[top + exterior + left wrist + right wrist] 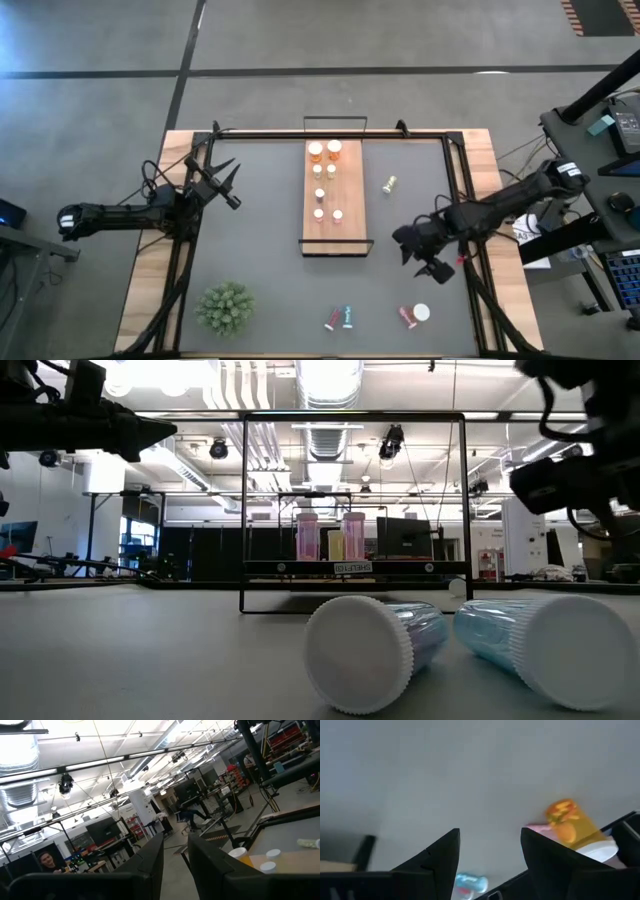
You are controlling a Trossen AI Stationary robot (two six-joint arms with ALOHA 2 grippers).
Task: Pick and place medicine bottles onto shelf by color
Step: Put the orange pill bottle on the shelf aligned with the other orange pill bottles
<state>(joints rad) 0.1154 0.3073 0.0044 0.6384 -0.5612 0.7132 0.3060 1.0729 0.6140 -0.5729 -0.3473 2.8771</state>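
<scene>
Nearest the worktop's near edge, right of centre: orange bottle (421,313) showing its white cap, touching or just beside a pink-red bottle (407,319) lying on its side; a little leftward along the same edge, another pink-red bottle (330,321) and a teal bottle (347,318), both lying down, caps toward the low camera. Farther in, over the right side of the worktop, right gripper (433,262) hanging above the surface, fingers parted, nothing between them. Seen through its own fingers (440,857): orange bottle (572,827) and pink one off to one side, not yet centred between the jaws. So, judged: next target lies toward the near edge from the right gripper, a short reach; long axis of the orange bottle hard to settle, upright or tipped cannot be told for sure. Right arm plainly the nearer. Beyond that, one yellowish bottle (389,184) lying alone between shelf and right edge. Shelf (308,228) at worktop centre, long axis near to far, several bottles standing on its far half, orange ones at the far end. Left gripper (228,192) parked near the far left corner, fingers parted, empty, well apart from every loose bottle
</scene>
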